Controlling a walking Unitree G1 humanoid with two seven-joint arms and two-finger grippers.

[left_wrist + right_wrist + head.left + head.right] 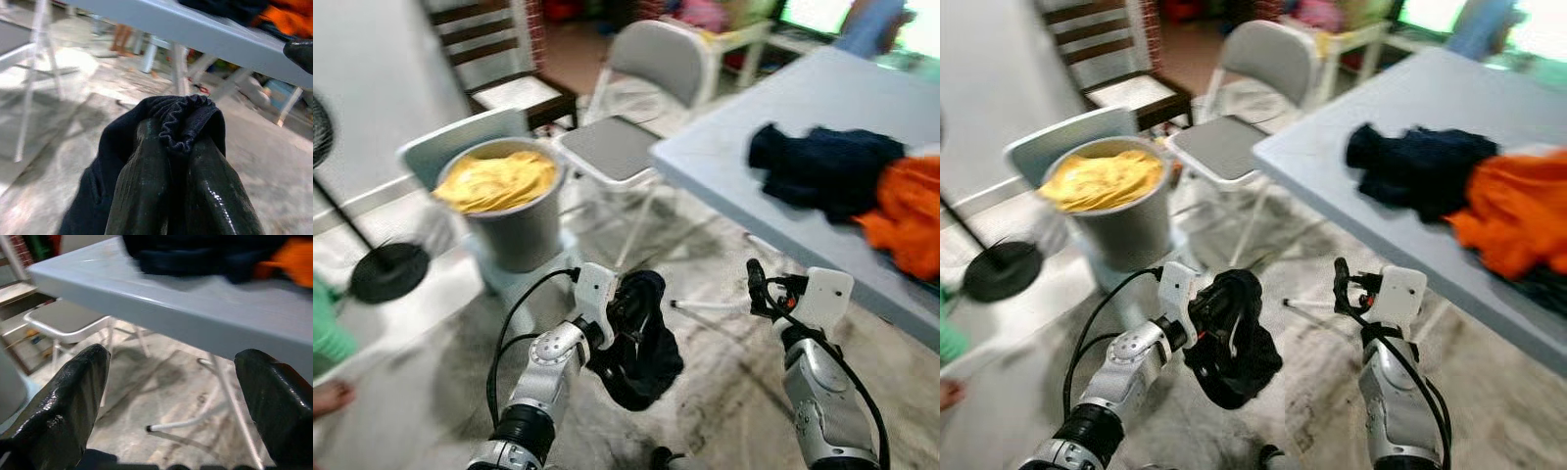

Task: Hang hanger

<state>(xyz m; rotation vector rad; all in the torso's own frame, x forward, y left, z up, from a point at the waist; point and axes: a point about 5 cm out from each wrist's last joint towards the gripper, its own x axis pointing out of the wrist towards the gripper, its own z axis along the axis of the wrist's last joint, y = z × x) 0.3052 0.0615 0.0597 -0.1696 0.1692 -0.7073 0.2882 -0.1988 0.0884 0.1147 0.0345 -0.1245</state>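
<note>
My left gripper is held low in front of me over the floor, shut on a black garment that hangs in a bunch below it. In the left wrist view both fingers pinch the garment's gathered hem. My right gripper stands open and holds nothing, just below the near edge of the grey table; its two fingers are far apart. I see no hanger in any view.
On the table lie a dark navy heap and an orange cloth. A grey bucket of yellow cloth stands ahead to the left, a folding chair behind it. A fan base and a person's foot are at far left.
</note>
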